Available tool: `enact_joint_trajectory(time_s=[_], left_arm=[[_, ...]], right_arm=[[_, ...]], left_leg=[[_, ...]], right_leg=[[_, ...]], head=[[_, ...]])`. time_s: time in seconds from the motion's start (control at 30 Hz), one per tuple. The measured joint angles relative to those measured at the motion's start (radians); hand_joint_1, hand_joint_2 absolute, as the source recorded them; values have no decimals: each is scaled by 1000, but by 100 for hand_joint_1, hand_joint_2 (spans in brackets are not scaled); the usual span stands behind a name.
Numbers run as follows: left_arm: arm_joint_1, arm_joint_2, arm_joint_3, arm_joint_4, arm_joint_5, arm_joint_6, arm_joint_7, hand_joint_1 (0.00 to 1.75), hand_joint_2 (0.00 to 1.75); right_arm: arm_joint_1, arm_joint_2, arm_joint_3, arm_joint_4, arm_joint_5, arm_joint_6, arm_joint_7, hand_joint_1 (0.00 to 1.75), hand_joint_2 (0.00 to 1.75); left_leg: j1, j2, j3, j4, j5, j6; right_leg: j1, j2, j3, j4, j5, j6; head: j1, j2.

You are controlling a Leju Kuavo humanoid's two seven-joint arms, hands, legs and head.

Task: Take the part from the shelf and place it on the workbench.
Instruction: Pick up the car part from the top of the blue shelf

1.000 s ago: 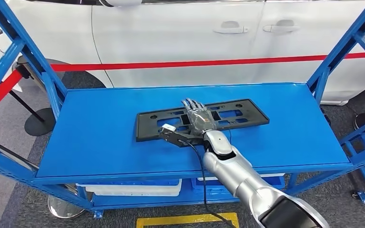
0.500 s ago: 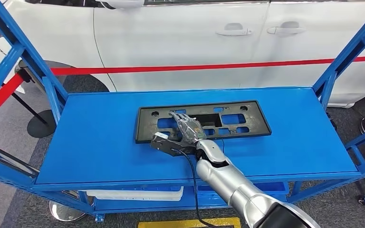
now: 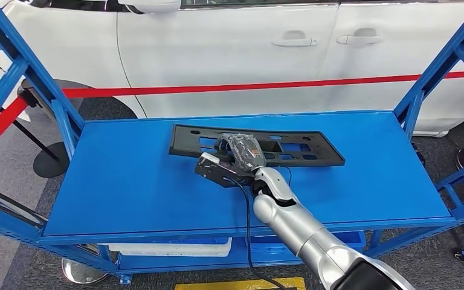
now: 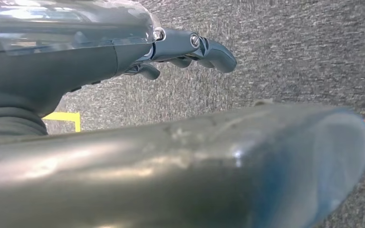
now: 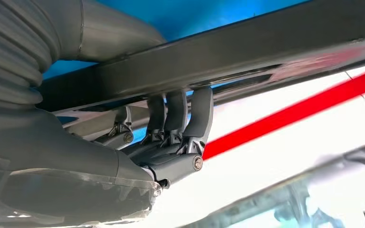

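Right hand grips the black part on the blue shelf, near edge tilted up.

A white car fills the background behind a red tape. In front, the blue shelf carries the long black part toward its back edge, about midway between the side edges. The right hand reaches over the part's middle, fingers curled round its bar, holding it with the near edge raised off the shelf. The left hand hangs above grey carpet, fingers stretched out, holding nothing.
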Motion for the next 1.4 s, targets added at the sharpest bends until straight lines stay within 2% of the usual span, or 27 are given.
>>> enact_joint_trajectory(time_s=[0.17,0.33,0.47,0.53,0.67,0.77,0.83,1.0,1.27,1.37,1.4], left_arm=[[0,0,4,0,0,4,-4,0,0],[1,0,9,0,-1,4,-7,0,0],[1,0,11,0,-2,4,-8,0,0],[1,0,13,0,-2,5,-9,0,0],[2,0,17,0,-13,13,-16,0,0],[3,0,18,0,-19,18,-26,0,0],[4,0,18,0,-20,22,-41,0,0],[4,2,21,0,-24,15,-104,0,0],[-2,5,21,0,-48,0,-133,0,0],[-2,6,21,0,-53,-7,-170,0,0],[-2,6,22,0,-49,-18,-191,0,44]], right_arm=[[26,-11,0,-54,-16,-28,-20,175,175],[42,-25,-18,-133,-97,-91,-70,175,175],[44,-36,-33,-179,-118,-93,-77,175,175],[50,-39,-38,-198,-158,-98,-106,175,175],[58,-51,-97,-314,-476,-111,-264,175,175],[38,-77,-170,-440,-695,-89,-284,175,175],[28,-100,-212,-505,-768,-75,-274,175,175],[-4,-145,-267,-594,-775,-69,-256,175,175],[-59,-161,-284,-613,-759,-102,-248,175,175],[-102,-177,-291,-612,-743,-124,-215,175,175],[-124,-186,-296,-611,-742,-126,-199,175,175]], left_leg=[[0,0,1,0,0,0],[0,0,1,1,0,1],[0,0,2,1,-1,1],[0,0,2,1,-1,1],[0,0,2,1,-1,1],[-1,0,2,1,-1,1],[-2,0,1,1,-1,2],[-2,0,0,2,-1,2],[-2,0,-1,1,-1,2],[-2,0,-2,2,-1,2],[-2,0,-2,2,-1,2]], right_leg=[[0,0,1,0,0,0],[0,0,2,-1,0,0],[0,0,3,-1,0,0],[0,0,3,-1,0,0],[0,0,3,-1,0,0],[-1,0,4,-2,0,0],[-2,-1,3,-2,0,1],[-3,-1,2,-2,1,2],[-3,-1,0,-1,0,2],[-3,-1,-1,-1,0,2],[-3,-1,-1,-1,0,2]], head=[[0,0],[0,0],[0,0],[0,0],[0,0],[0,0],[0,0],[0,0],[0,0],[0,0],[0,0]])
